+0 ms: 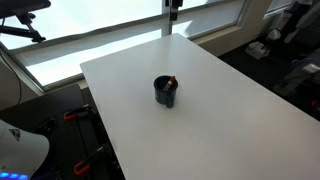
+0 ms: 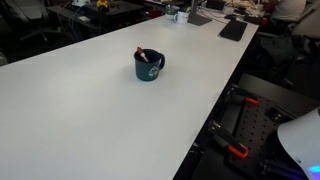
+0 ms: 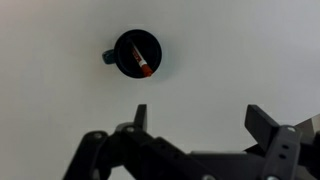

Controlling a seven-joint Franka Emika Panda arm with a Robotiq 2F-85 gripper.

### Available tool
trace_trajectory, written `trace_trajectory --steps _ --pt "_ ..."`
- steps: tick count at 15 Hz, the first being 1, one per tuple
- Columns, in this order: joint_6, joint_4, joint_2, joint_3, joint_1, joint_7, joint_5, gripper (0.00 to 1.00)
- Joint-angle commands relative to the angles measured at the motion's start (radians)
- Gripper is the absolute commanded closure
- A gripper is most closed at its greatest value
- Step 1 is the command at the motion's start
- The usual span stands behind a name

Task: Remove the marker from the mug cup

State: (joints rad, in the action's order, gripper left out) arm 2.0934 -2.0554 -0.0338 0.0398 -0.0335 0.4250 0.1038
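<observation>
The mug cup (image 1: pixel 165 93) is sitting by itself out on the white table (image 1: pixel 230 115), well in from every edge that I can see. From the other side of the room the mug cup (image 2: pixel 148 68) is looking a dark teal-blue against the pale table (image 2: pixel 80 105). The marker (image 3: pixel 141 57) is lying inside the mug cup, leaning slantwise across its opening. Its reddish-orange end (image 3: pixel 146 70) is resting against the inner wall on the side of the mug cup nearest the gripper. In an exterior view that reddish end (image 1: pixel 172 80) is showing right at the rim. The mug cup's handle (image 3: pixel 108 57) is sticking out sideways in the wrist view.

The gripper (image 3: pixel 196 110) is hanging over bare table beside the mug cup, apart from it and touching nothing. Its jaws are standing wide, with nothing between them. One finger (image 3: pixel 140 115) is lining up roughly with the mug cup, and the other finger (image 3: pixel 262 122) is sitting well off to the side of it.
</observation>
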Motion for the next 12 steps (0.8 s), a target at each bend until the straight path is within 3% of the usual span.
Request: trace_trajectory --steps 1,5,6,12 --pt "0.011 0.053 0.077 -0.022 0.006 0.032 0.001 0.00" --pt "0.007 0.096 0.149 -0.043 0.011 0.065 -0.005 0.00" --pt "0.020 0.054 0.112 -0.045 0.011 0.025 0.001 0.00" --pt "0.019 0.082 0.150 -0.050 0.013 0.032 0.002 0.00"
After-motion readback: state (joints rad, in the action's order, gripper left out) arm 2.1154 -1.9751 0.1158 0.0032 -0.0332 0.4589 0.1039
